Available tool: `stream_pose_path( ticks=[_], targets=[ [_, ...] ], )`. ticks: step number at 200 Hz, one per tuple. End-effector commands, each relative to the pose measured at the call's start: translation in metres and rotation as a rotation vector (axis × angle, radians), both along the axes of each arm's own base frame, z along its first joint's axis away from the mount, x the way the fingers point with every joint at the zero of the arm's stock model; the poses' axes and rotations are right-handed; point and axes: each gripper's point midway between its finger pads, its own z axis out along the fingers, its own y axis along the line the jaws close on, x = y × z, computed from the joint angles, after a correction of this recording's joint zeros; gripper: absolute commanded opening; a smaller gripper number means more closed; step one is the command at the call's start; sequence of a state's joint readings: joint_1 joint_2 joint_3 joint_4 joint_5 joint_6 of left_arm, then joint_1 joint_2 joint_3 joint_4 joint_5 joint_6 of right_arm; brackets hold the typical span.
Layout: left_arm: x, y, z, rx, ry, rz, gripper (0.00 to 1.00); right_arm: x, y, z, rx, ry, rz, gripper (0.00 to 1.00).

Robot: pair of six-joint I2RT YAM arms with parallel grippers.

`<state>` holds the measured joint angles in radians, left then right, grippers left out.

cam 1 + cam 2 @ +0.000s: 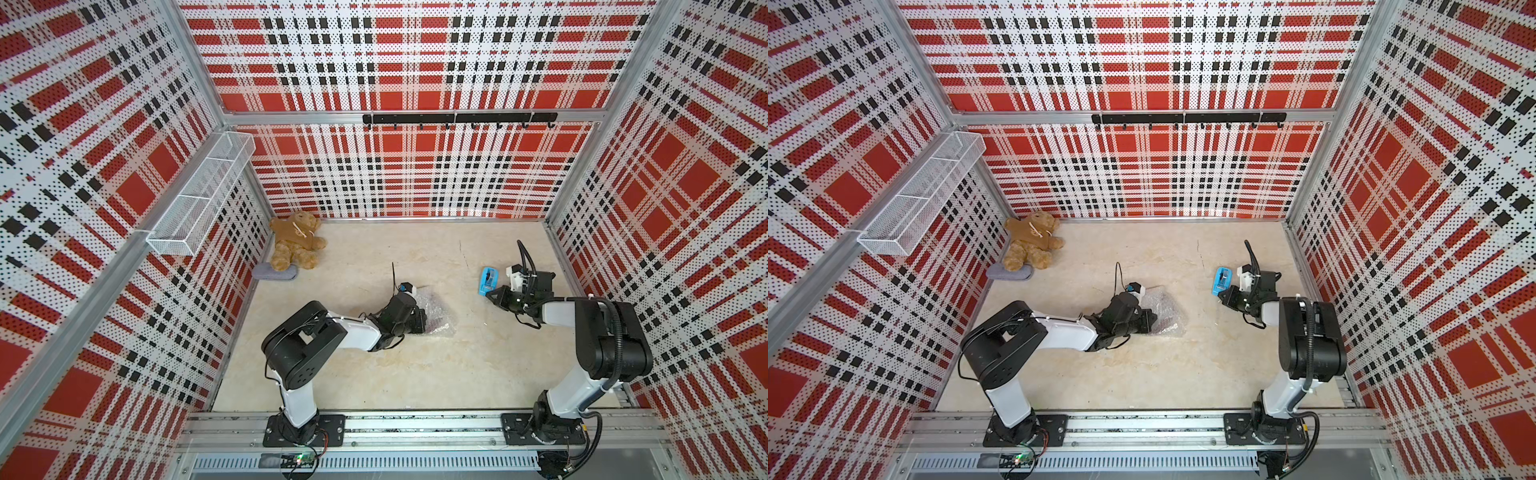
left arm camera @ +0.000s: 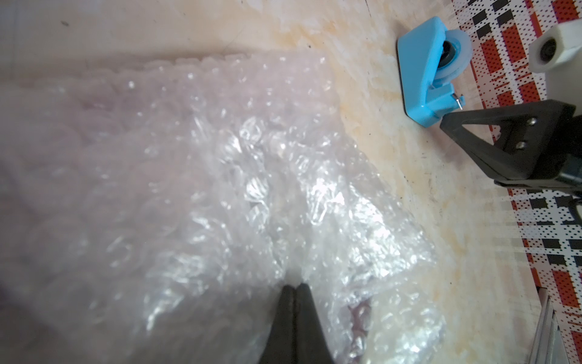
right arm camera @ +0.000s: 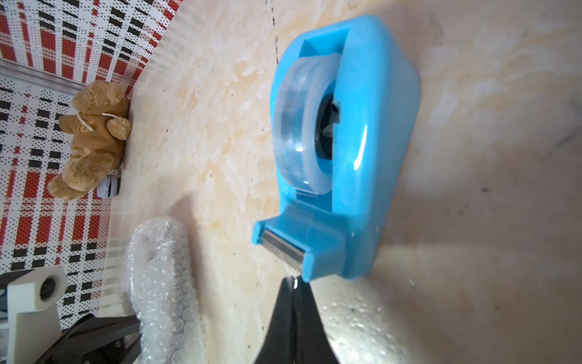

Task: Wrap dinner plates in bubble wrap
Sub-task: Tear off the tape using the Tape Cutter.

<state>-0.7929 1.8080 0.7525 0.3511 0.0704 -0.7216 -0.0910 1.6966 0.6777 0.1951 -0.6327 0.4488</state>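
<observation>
The bubble wrap (image 1: pixel 439 309) (image 1: pixel 1163 312) lies bunched into a crinkly bundle mid-table. A dark-red patch of the plate (image 2: pixel 360 316) shows through it; the rest of the plate is hidden inside. My left gripper (image 2: pixel 296 285) is shut, its tips pressed on top of the bubble wrap (image 2: pixel 220 173). To the right, my right gripper (image 3: pixel 293 279) (image 1: pixel 491 296) is shut at the serrated cutter of the blue tape dispenser (image 3: pixel 362 141) (image 1: pixel 488 280), with a clear tape end pinched between its tips.
A brown teddy bear (image 1: pixel 297 241) and a grey pad (image 1: pixel 274 272) sit in the back left corner. A white wire basket (image 1: pixel 199 195) hangs on the left wall and a black hook rail (image 1: pixel 457 118) on the back wall.
</observation>
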Motion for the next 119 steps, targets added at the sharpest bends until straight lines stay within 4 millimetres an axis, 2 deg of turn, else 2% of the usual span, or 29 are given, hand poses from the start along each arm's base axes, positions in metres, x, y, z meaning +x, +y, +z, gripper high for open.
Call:
stream_pose_path(
  ticks=[1, 35, 73, 119],
  targets=[
    [-0.041, 0.038, -0.065, 0.193, 0.196, -0.008, 0.00, -0.002, -0.003, -0.009, 0.001, 0.045, -0.003, 0.00],
    [-0.041, 0.038, -0.066, 0.194, 0.197, -0.008, 0.00, -0.005, 0.000, -0.018, 0.013, 0.093, 0.018, 0.00],
    [-0.041, 0.038, -0.066, 0.193, 0.199, -0.010, 0.00, -0.012, -0.011, -0.035, -0.040, 0.240, -0.019, 0.00],
    [-0.041, 0.037, -0.065, 0.192, 0.197, -0.011, 0.00, -0.019, -0.017, -0.043, -0.047, 0.338, -0.081, 0.00]
  ],
)
